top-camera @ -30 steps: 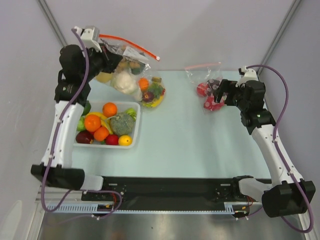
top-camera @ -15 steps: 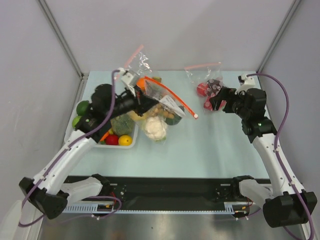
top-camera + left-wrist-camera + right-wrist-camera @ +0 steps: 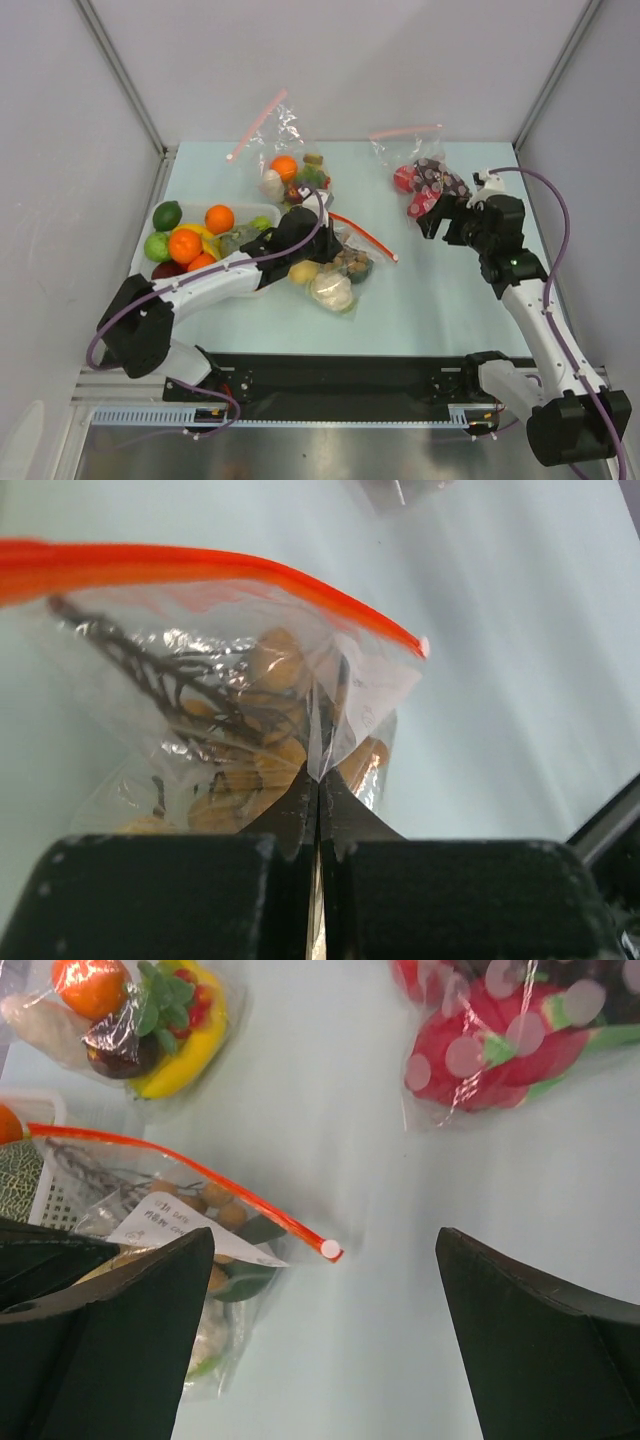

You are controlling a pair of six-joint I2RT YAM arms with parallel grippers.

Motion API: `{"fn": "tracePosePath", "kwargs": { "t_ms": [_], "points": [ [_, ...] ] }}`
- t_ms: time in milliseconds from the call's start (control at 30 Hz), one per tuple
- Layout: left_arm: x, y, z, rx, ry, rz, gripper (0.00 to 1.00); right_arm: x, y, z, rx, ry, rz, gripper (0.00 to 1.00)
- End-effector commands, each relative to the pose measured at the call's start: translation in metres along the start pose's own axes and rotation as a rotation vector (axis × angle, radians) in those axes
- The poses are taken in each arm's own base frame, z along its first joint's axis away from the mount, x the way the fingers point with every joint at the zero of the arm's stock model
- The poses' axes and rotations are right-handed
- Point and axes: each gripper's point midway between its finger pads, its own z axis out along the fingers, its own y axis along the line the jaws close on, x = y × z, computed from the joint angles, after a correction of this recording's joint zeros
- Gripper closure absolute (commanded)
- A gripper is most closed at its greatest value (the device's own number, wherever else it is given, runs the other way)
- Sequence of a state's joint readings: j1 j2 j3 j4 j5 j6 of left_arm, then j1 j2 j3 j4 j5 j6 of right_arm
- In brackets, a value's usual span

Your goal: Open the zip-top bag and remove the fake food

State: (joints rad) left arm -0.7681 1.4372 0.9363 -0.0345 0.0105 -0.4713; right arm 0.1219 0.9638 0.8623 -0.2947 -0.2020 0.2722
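Note:
The zip-top bag (image 3: pixel 338 268) lies on the table in the middle, its red-orange zip rim (image 3: pixel 362 235) towards the right. Inside it I see fake food: a brown bumpy cluster (image 3: pixel 350 260), a pale leafy head (image 3: pixel 330 291), a yellow fruit (image 3: pixel 303 272) and a dark green piece (image 3: pixel 363 268). My left gripper (image 3: pixel 316 243) is shut on a fold of the bag's plastic (image 3: pixel 318 765), below the zip rim (image 3: pixel 250 570). My right gripper (image 3: pixel 432 215) is open and empty above the table. The zip's end (image 3: pixel 330 1249) and the white label (image 3: pixel 175 1222) lie below it, between its fingers (image 3: pixel 150 1330).
A white basket (image 3: pixel 266 209) of loose toy fruit stands at the left. A pink-zip bag with an orange and a banana (image 3: pixel 290 175) lies at the back, and also shows in the right wrist view (image 3: pixel 150 1020). A bag of red-purple toys (image 3: pixel 420 185) lies by my right gripper.
My left arm has swung the bag from high at the back left down to the middle of the table. My right gripper has shifted slightly towards the bag.

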Motion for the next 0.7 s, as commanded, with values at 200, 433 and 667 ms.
{"fn": "tracePosePath", "kwargs": {
  "t_ms": [200, 433, 667],
  "points": [
    [0.008, 0.019, 0.015, -0.126, -0.084, -0.118, 0.92, 0.091, 0.026, 0.02, -0.181, 0.187, 0.273, 0.01],
    [0.001, 0.024, 0.011, -0.161, -0.074, -0.044, 0.53, 0.127, 0.035, 0.031, -0.197, 0.241, 0.33, 0.02],
    [0.029, 0.029, 0.022, -0.163, 0.029, -0.024, 0.55, 0.139, 0.043, 0.051, -0.262, 0.214, 0.383, 0.06]
  ]
}}
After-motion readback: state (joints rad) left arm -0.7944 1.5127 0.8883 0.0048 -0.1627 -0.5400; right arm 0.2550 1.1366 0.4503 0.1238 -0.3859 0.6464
